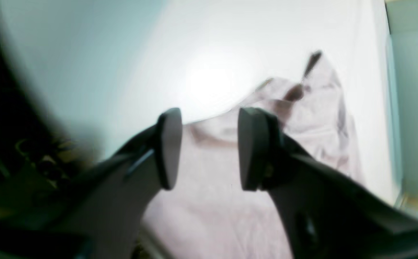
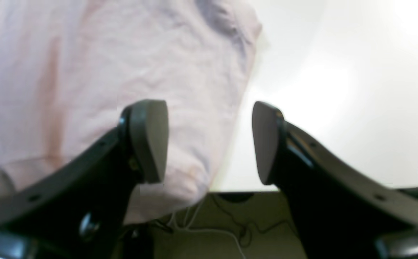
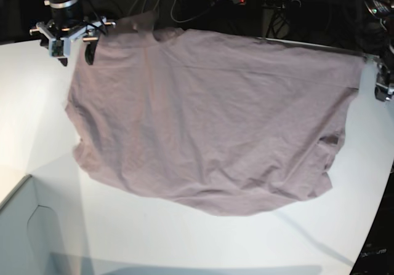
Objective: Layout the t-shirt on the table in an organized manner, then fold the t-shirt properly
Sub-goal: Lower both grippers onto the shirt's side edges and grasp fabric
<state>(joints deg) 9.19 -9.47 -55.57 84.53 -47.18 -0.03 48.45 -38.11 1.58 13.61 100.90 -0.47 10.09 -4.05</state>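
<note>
Dark backdrop, cables (image 3: 184, 7), power strip (image 3: 268, 2)

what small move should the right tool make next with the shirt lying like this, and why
Probably move the right tool toward the base camera along the t-shirt's side edge, lower it there and close. Its jaws are open and empty, straddling that edge, and the shirt is spread but still wrinkled, so it likely needs pulling flat before folding.

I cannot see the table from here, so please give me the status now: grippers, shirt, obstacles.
Left gripper open, empty. Right gripper open, empty, at shirt corner. T-shirt spread on table, wrinkled, unfolded, far edge overhanging. Nothing on the shirt.
</note>
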